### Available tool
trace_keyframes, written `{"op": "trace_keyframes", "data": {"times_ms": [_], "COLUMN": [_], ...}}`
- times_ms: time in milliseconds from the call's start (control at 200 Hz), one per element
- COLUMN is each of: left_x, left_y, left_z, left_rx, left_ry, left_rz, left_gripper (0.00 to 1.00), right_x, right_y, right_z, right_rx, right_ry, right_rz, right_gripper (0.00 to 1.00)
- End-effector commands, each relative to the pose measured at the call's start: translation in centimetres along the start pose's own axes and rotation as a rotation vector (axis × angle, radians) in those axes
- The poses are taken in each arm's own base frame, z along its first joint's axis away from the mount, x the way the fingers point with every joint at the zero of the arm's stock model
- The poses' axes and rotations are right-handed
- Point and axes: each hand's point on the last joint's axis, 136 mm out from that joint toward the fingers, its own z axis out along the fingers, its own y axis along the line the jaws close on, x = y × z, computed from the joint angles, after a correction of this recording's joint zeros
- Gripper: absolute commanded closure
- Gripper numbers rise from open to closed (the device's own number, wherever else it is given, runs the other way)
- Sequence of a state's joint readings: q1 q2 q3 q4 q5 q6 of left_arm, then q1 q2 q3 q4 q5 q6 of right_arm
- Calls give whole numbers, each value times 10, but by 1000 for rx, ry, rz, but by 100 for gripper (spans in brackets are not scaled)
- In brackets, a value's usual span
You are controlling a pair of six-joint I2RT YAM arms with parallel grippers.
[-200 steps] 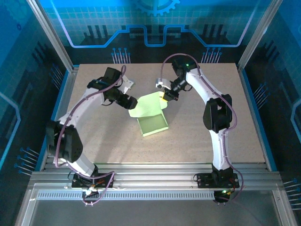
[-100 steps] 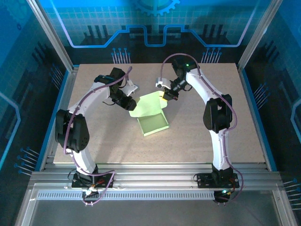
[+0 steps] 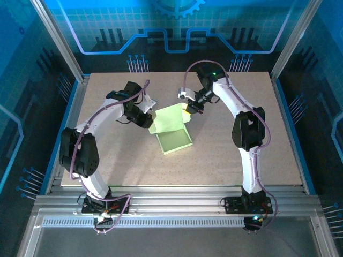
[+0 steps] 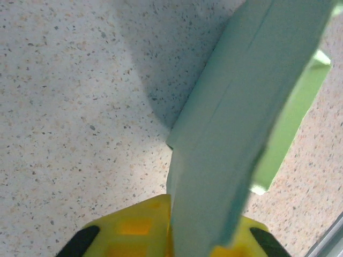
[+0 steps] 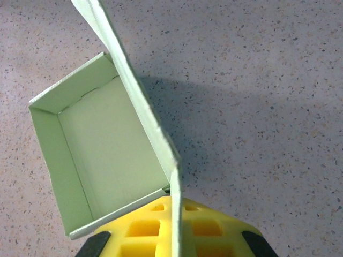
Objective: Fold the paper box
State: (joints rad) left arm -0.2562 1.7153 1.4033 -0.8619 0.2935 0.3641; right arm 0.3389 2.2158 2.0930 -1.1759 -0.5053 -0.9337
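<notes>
Lime-green paper box (image 3: 177, 142) sits mid table (image 3: 241, 160), lid (image 3: 169, 119) raised; left pincer (image 3: 146, 121) and right pincer (image 3: 188, 110) each clamp a lid edge. Swing it down evenly, avoiding creases.

A speckled beige counter (image 3: 225, 160) is enclosed by blue side panels (image 3: 27, 107). On the back wall (image 3: 107, 21), a lighter blue circuit-line pattern and a gear motif (image 3: 177, 6) are printed. Slanted aluminium posts (image 3: 56, 37) are set at the far corners, and ribbed aluminium rails (image 3: 177, 206) are laid along the near edge. Soft shadows are cast on the speckled surface.
</notes>
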Motion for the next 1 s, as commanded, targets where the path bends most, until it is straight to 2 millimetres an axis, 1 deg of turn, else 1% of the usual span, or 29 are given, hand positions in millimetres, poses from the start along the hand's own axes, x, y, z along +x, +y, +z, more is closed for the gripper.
{"op": "trace_keyframes", "data": {"times_ms": [0,115,200,260,350,435,475,525,575,680,770,876,996], "left_x": [-11,-16,-21,-25,-32,-40,-44,-48,-51,-57,-62,-66,-73], "left_y": [-3,-2,0,1,3,-1,-3,-3,-9,-14,-13,-13,-13], "left_z": [-10,-11,-13,-15,-17,-19,-19,-21,-21,-20,-19,-15,-14], "left_rx": [-1,-7,-18,-31,-42,-35,-30,-38,-46,-82,-107,-118,-119], "left_ry": [-62,-85,-117,-147,-204,-256,-279,-304,-312,-314,-317,-331,-363], "left_rz": [13,-17,-51,-83,-142,-183,-207,-229,-225,-224,-254,-289,-362], "left_gripper": [93,100,100,100,100,100,100,100,100,100,100,100,100], "right_x": [-8,-12,-18,-22,-22,-22,-22,-25,-28,-30,-21,-14,-11], "right_y": [2,2,1,-6,-14,-22,-22,-18,-15,-1,5,15,29], "right_z": [-9,-12,-15,-19,-21,-25,-25,-27,-29,-24,-21,-16,-6], "right_rx": [7,27,68,143,241,350,395,448,490,521,595,624,651], "right_ry": [-27,-35,-49,-42,-17,-17,-20,-32,-56,-110,-127,-196,-268], "right_rz": [9,22,45,86,166,258,290,322,357,465,576,735,816], "right_gripper": [100,100,100,100,100,100,100,100,100,100,100,100,100]}}
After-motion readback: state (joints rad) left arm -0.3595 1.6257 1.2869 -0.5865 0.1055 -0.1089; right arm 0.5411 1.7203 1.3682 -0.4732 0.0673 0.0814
